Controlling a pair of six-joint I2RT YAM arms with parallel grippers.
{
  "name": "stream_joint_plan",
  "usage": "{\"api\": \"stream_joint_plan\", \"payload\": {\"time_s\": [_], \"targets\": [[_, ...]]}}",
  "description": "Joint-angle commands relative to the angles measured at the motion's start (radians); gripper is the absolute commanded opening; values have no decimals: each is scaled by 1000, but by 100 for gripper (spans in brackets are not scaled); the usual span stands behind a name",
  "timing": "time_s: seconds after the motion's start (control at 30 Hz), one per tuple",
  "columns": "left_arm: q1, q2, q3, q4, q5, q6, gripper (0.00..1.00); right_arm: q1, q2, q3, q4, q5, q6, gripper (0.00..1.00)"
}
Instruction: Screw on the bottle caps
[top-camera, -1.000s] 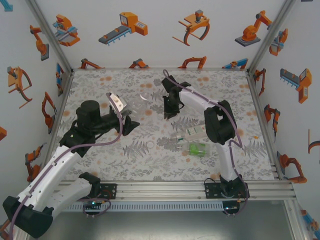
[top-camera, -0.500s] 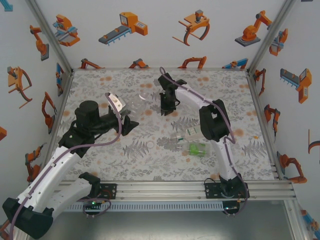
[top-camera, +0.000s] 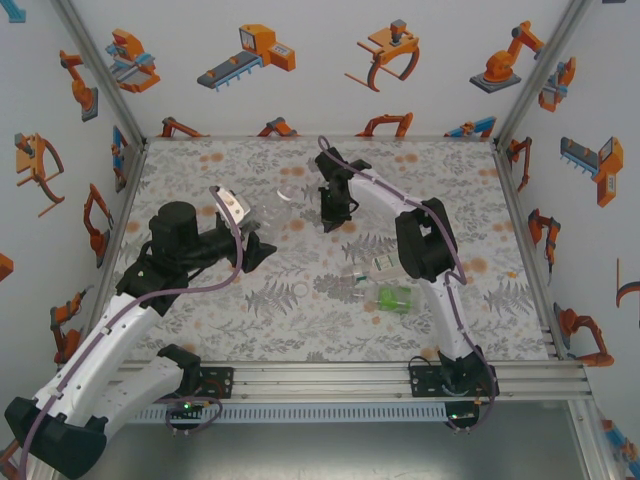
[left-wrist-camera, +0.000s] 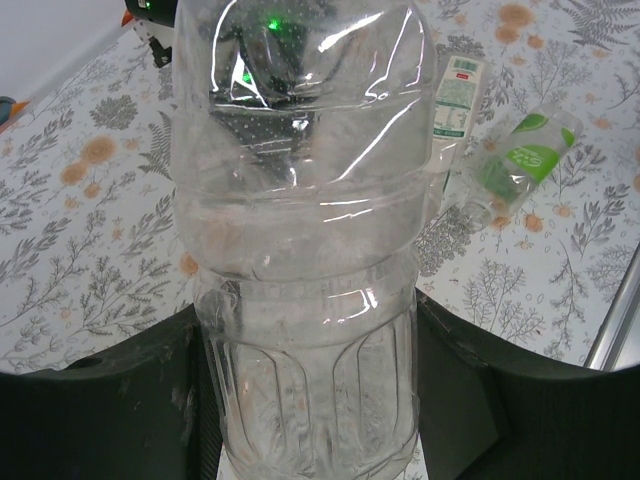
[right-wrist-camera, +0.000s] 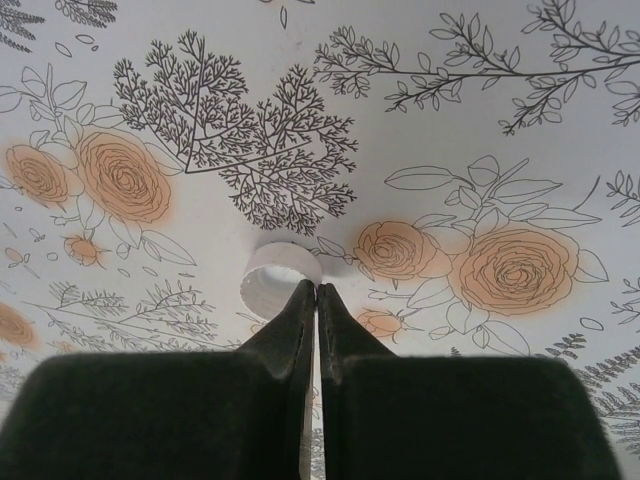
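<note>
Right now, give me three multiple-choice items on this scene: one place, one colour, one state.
1. Where is the white cap? A on the table at the right tool tips; B on a bottle neck; C on the floor.
2. The tinted bottle lying on the table is: A blue; B green; C red.
3. The left tool is: A open, empty; B holding a cap; C shut on the clear bottle.
1 A, it lies on the table by the shut tips. 2 B, green plastic. 3 C, fingers flank the bottle.
</note>
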Motion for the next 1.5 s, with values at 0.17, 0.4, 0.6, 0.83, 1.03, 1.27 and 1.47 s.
{"api": "stream_joint_plan", "payload": {"time_s": [0.17, 0.4, 0.6, 0.83, 1.03, 1.27, 1.47], "targets": [[7, -21, 17, -5, 10, -3, 0, -15, -71, -88, -14, -28, 8, 2], [8, -21, 14, -1, 16, -8, 0, -34, -176, -257, -31, 48, -18, 4], [9, -15, 15, 7, 21, -13, 0, -37, -197, -263, -20, 45, -21, 14], [9, -15, 14, 12, 21, -17, 0, -39, -208, -251, -20, 39, -20, 19], [9, -11, 12, 15, 22, -17, 0, -41, -220, -254, -20, 44, -19, 20], [9, -10, 9, 19, 24, -18, 0, -47, -223, -259, -22, 47, -16, 17], [9, -12, 6, 24, 25, -23, 0, -48, -197, -257, -25, 37, -18, 8]]}}
